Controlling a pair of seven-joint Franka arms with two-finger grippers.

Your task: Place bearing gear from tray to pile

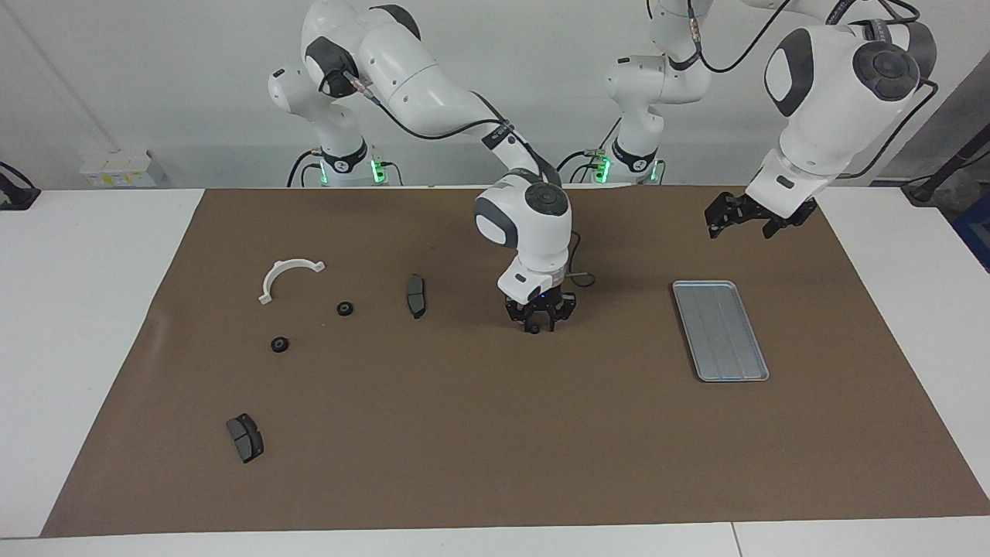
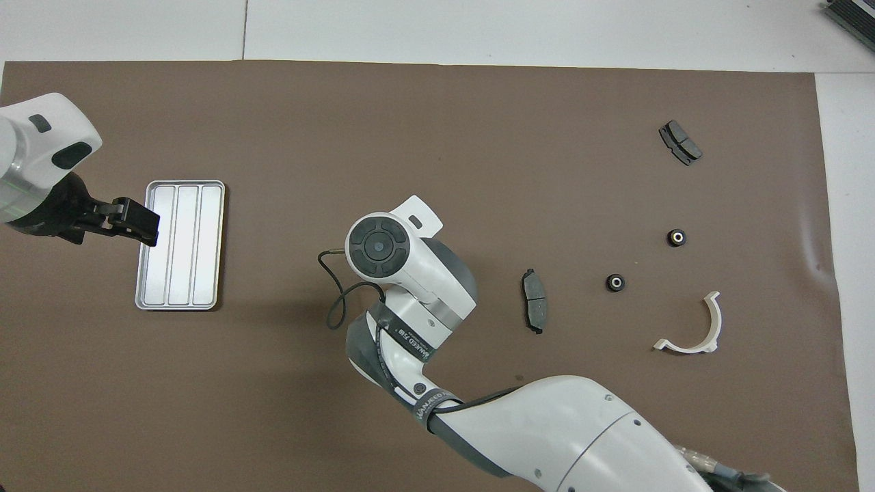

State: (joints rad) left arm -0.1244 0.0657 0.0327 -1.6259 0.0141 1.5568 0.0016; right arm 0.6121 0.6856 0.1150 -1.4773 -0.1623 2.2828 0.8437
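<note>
1. Black, small and round, the bearing gear [image 1: 534,329] sits at the tips of the right pincer [image 1: 539,319], low over the brown paper mat [image 1: 495,433] at the middle of the worktop; the fingers are closing on it, and whether it touches the mat I cannot tell.

2. Two more small black round bearing gears with pale centres [image 1: 345,309] [image 1: 279,344] lie toward the right arm's end of the worktop, among the pile: a white plastic half-ring bracket [image 1: 288,275], a dark grey curved brake pad [image 1: 416,295] between the right pincer and those gears, and a second dark grey brake pad [image 1: 245,437] farther from the robots.

3. Flat, silver-grey and ridged, the rectangular metal tray [image 1: 719,330] lies toward the left arm's end, with nothing in it; so this looks like the last gear about to be picked up, about halfway to the pile.

4. To do the carry well, I judge the right arm should make its pinch firm, pass clear of the nearer brake pad, and set the gear down flat beside the other two rather than drop it, since a round part may roll.

5. Left pincer [image 1: 740,216] waits raised by the tray's end nearer the robots, fingers wide open.

6. Facing view alone shows the gear about to be gripped and the right fingertips; from overhead the right arm's wrist [image 2: 403,266] hides both, though that view shows the tray's bare ridges [image 2: 181,244] and the gears' pale centres plainly.
</note>
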